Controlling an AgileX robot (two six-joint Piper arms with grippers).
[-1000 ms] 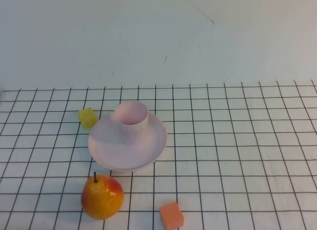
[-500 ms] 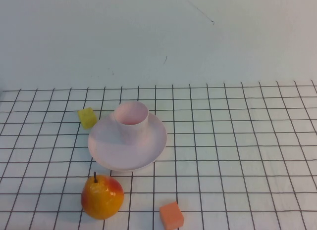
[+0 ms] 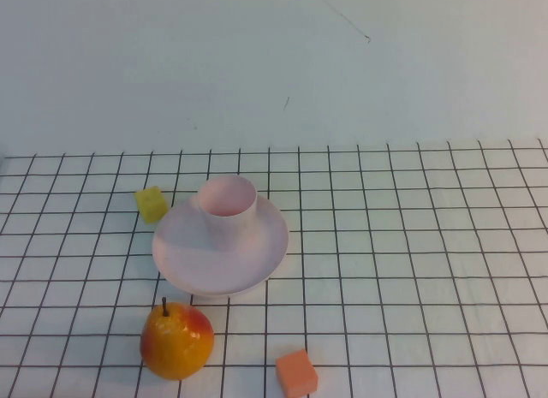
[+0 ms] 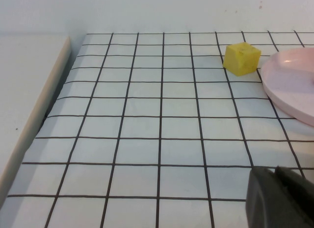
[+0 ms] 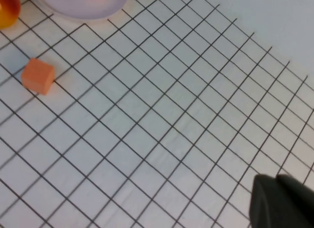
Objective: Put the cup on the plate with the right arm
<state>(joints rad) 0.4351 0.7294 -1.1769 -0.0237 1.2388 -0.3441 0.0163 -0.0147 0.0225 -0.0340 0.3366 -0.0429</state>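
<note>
The pale pink cup (image 3: 226, 206) stands upright on the far part of the pale pink plate (image 3: 205, 261), left of the table's middle. Neither arm shows in the high view. My left gripper (image 4: 275, 170) is shut and empty, low over the grid cloth, with the plate's rim (image 4: 289, 81) off to one side ahead of it. My right gripper (image 5: 277, 178) is shut and empty, above the grid cloth well away from the plate's edge (image 5: 81, 5).
A yellow cube (image 3: 151, 204) sits just beyond the plate's left side, also in the left wrist view (image 4: 241, 58). A pear (image 3: 176, 339) and an orange cube (image 3: 296, 372) lie near the front edge; the orange cube shows in the right wrist view (image 5: 38, 76).
</note>
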